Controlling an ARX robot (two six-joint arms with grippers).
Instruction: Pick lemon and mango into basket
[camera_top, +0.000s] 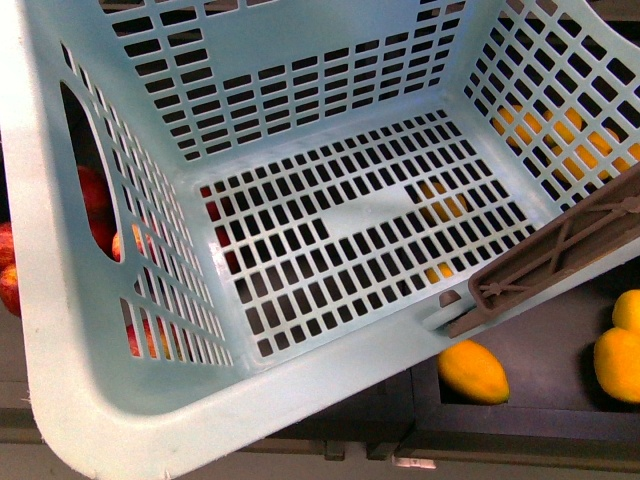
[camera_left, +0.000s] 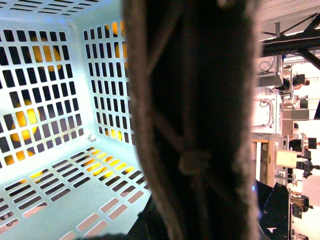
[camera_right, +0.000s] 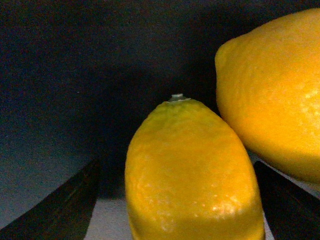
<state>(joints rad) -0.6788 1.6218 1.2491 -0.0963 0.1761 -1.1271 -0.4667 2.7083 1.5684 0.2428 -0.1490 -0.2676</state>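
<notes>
lemon (camera_right: 192, 170) between right gripper's (camera_right: 175, 207) jaws

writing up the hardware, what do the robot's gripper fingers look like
The right gripper has plain black, wedge-shaped fingers with no markings or cables showing. The left gripper cannot be made out clearly, and the front view shows only a brown gripper finger at the right edge.

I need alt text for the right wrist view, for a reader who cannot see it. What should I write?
Close-up of a yellow lemon lying between the two dark fingers of the open right claw, stem end away from the camera. A second yellow fruit sits close beside it, against a dark background.
</notes>
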